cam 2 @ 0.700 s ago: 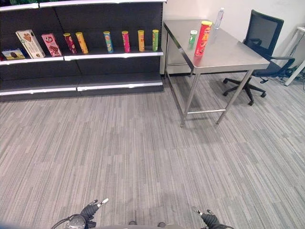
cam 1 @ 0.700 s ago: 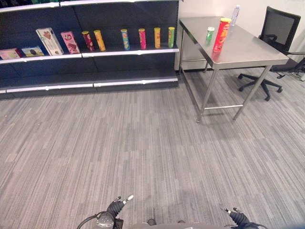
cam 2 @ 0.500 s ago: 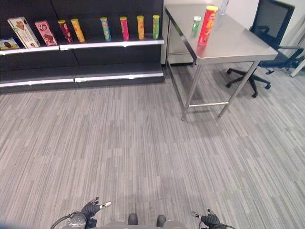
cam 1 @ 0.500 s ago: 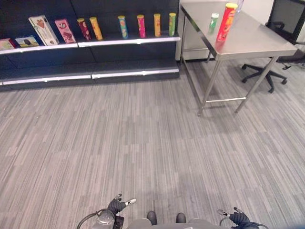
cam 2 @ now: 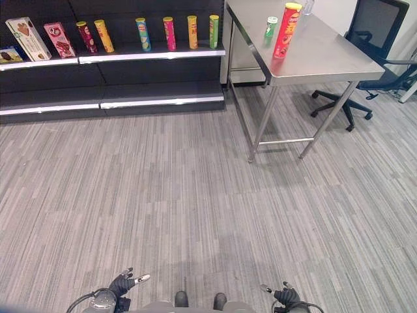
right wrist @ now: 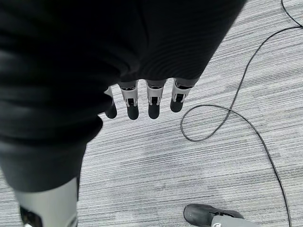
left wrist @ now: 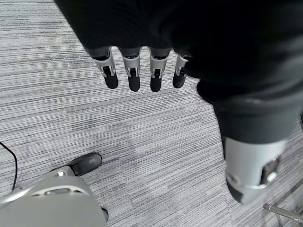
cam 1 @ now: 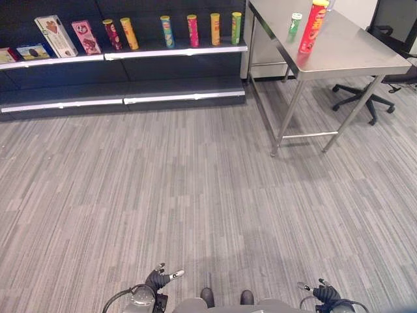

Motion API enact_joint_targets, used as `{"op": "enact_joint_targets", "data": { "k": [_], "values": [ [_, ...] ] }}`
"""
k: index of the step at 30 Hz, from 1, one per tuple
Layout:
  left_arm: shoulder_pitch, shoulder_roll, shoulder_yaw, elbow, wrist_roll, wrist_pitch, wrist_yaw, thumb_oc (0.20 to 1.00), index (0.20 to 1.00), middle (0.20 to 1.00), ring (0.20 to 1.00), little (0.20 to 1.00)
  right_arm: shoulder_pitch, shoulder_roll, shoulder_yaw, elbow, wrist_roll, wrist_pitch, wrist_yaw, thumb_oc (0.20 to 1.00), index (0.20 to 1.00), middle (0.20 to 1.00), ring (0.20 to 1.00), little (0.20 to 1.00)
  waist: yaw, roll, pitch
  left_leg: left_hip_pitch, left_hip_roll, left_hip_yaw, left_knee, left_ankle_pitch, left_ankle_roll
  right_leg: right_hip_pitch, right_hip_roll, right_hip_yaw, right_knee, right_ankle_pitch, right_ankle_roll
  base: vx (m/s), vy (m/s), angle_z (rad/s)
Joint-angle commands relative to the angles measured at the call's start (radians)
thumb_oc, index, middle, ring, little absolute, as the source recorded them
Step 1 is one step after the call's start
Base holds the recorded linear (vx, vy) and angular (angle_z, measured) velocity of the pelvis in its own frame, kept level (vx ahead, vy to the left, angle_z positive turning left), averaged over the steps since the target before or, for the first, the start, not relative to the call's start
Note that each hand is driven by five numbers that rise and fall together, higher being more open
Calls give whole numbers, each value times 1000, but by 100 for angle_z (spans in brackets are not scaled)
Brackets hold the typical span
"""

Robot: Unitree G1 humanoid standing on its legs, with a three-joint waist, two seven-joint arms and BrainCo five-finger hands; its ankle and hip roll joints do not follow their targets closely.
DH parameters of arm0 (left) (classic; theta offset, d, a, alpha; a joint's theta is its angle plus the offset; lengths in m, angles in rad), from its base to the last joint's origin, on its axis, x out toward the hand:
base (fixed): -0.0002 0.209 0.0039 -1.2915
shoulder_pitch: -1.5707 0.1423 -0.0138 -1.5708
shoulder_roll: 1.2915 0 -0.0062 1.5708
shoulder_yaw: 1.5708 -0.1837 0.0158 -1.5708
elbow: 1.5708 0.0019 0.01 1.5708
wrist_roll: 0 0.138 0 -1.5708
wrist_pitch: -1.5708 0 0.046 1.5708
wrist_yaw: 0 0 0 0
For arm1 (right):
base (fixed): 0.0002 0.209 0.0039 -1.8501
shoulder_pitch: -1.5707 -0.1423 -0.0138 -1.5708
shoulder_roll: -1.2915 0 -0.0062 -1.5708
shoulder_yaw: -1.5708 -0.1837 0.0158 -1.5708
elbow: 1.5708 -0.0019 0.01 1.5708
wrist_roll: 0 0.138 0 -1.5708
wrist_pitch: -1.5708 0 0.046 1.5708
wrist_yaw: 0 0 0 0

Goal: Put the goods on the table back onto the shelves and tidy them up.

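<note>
A tall red tube can (cam 1: 312, 27) with a yellow lid stands on the steel table (cam 1: 352, 60) at the upper right. A small green can (cam 1: 294, 23) stands just left of it. The dark shelf (cam 1: 176, 48) along the back carries a row of several tube cans (cam 1: 190, 30) and some boxes (cam 1: 55, 36) at its left end. My left hand (cam 1: 159, 280) hangs low at the bottom edge, fingers straight and empty (left wrist: 132, 71). My right hand (cam 1: 326, 291) hangs likewise at the bottom right, fingers relaxed and holding nothing (right wrist: 150, 100).
A black office chair (cam 1: 384, 45) stands behind the table at the far right. A lower shelf board (cam 1: 124, 98) runs near the floor. Grey striped carpet (cam 1: 195, 195) stretches between me and the shelves. A clear bottle (cam 2: 307, 5) stands at the table's far end.
The camera has tilted down and come a little nearer: shelf and table sit higher in the picture. Both hands stay low at my sides, unchanged.
</note>
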Motion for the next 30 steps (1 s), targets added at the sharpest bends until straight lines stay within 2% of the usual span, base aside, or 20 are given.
{"op": "enact_joint_targets", "data": {
  "k": [1,13,21,25,27,28,29,30],
  "values": [
    [-57,10,-26,38,23,-15,1,1000,1000,1000,1000,1000,-21,-19,8,27,5,-11,-11,1000,1000,1000,1000,1000,8,0,-28,4,56,0,66,-82,-110,-40,-111,21,19,-42,188,0,0,0],
    [-64,12,-29,39,22,-13,4,1000,1000,1000,1000,1000,-13,-20,-3,50,13,-6,-10,1000,1000,1000,1000,1000,5,-1,-26,1,58,-5,72,-86,-111,-47,-105,23,30,-49,185,5,-10,0],
    [-62,19,-20,45,16,-8,6,1000,1000,1000,1000,1000,-3,-24,-3,43,23,-3,-7,1000,1000,1000,1000,1000,0,-2,-11,-22,81,-10,113,-95,-126,-70,-83,28,61,-74,166,13,-80,-1],
    [-62,24,-23,47,17,-8,3,1000,1000,1000,1000,1000,-3,-28,2,37,30,-9,-2,1000,1000,1000,1000,1000,-2,-4,5,-53,106,-22,184,-109,-139,-76,-59,35,101,-100,144,29,-89,0],
    [-62,23,-24,45,13,-6,2,1000,1000,1000,1000,1000,-7,-38,10,27,33,-13,0,1000,1000,1000,1000,1000,7,-19,31,-111,111,-39,323,-109,-138,-64,-54,33,120,-111,119,45,-95,1],
    [-63,23,-24,45,13,-6,2,1000,1000,1000,1000,1000,-7,-38,10,27,33,-13,0,1000,1000,1000,1000,1000,6,-18,30,-115,112,-40,328,-111,-138,-65,-53,32,121,-112,119,47,-88,1],
    [-68,19,-28,43,4,-7,6,1000,1000,1000,1000,1000,-15,-46,13,12,41,-17,-4,1000,1000,1000,1000,1000,10,-25,52,-171,112,-67,418,-70,-139,-62,-53,27,131,-116,104,30,-57,-1],
    [-68,19,-28,43,4,-7,6,1000,1000,1000,1000,1000,-15,-46,13,12,41,-17,-4,1000,1000,1000,1000,1000,9,-24,51,-173,112,-69,420,-70,-139,-63,-53,25,131,-116,103,130,-74,0]
  ]
}}
